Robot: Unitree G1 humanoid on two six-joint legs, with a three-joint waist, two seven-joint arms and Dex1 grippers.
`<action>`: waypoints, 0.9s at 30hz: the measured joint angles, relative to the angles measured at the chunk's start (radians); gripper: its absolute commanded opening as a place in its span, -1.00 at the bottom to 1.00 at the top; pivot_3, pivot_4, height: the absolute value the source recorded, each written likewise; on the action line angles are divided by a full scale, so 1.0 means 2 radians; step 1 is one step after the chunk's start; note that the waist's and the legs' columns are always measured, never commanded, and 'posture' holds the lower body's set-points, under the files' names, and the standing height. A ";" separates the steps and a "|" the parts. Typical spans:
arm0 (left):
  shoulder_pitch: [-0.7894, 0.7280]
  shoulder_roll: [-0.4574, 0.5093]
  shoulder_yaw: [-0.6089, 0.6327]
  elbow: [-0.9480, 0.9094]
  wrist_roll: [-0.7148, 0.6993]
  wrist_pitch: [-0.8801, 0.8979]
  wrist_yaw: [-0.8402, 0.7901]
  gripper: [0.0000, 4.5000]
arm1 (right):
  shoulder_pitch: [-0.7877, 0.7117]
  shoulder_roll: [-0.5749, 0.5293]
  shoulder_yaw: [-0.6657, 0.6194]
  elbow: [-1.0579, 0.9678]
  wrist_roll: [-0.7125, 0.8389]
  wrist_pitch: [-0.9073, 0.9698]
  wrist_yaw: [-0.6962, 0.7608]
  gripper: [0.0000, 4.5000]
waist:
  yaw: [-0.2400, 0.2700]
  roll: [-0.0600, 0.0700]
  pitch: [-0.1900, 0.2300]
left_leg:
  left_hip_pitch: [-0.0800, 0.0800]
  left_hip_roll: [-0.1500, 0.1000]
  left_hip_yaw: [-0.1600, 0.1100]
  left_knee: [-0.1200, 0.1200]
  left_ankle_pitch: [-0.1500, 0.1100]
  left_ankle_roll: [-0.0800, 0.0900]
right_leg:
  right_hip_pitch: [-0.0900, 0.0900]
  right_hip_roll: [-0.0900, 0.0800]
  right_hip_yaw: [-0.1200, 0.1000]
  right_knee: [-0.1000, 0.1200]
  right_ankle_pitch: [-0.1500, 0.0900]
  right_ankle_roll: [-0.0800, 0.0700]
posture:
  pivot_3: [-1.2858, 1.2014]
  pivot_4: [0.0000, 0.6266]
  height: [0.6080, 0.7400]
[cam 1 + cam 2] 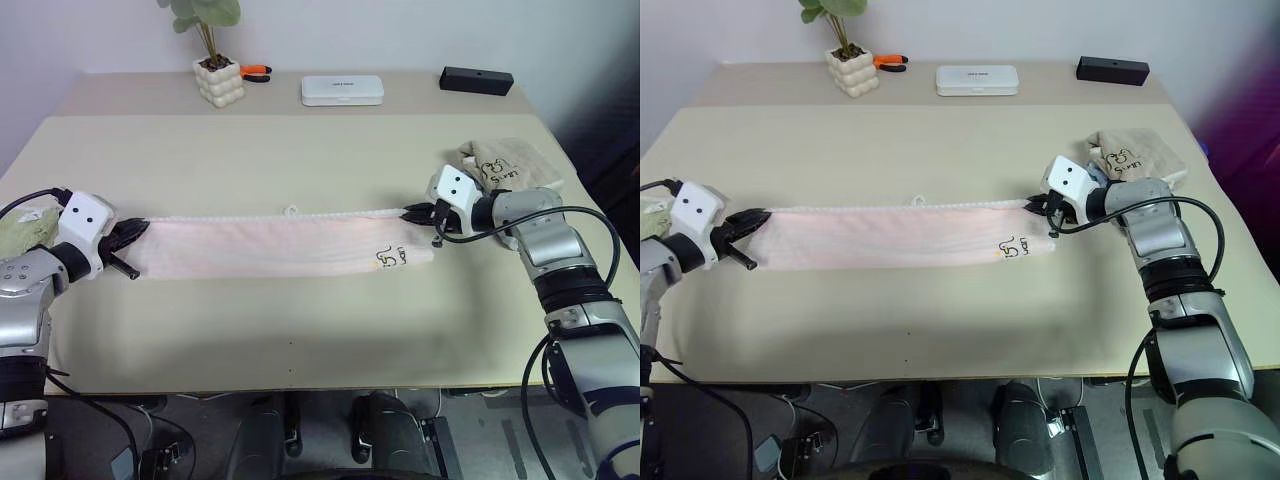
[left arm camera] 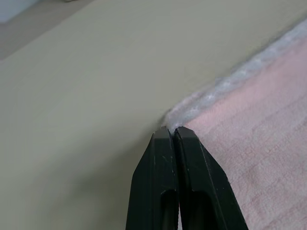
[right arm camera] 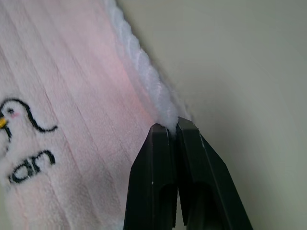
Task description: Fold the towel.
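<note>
My left claw (image 1: 128, 236) and right claw (image 1: 417, 213) each pinch a far corner of the towel (image 1: 270, 247); I should keep it taut and lay the white edging squarely toward the desk's (image 1: 300, 160) far edge.

Bare table (image 1: 300, 160) lies open beyond the towel (image 1: 270, 247); folded beige towels (image 1: 515, 165) crowd the right gripper (image 1: 412, 213).

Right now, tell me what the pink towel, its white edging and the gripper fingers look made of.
The towel: soft plush cloth, likely microfibre or fleece, going by its fuzzy ribbed pile. White edging: fluffier twisted trim, probably the same kind of fibre. Right gripper's fingers and left gripper's fingers: smooth matte black, seemingly hard plastic; metal cannot be ruled out.
</note>
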 measured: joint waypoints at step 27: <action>0.111 -0.128 0.008 -0.313 -0.133 0.113 0.107 0.52 | 0.327 0.047 -0.269 -0.506 0.273 0.506 -0.186 0.98 | 0.010 -0.001 -0.001 | 0.000 0.000 -0.003 0.003 -0.001 0.001 | 0.002 -0.002 0.000 0.002 0.000 0.000 | 0.03 -0.52 0.06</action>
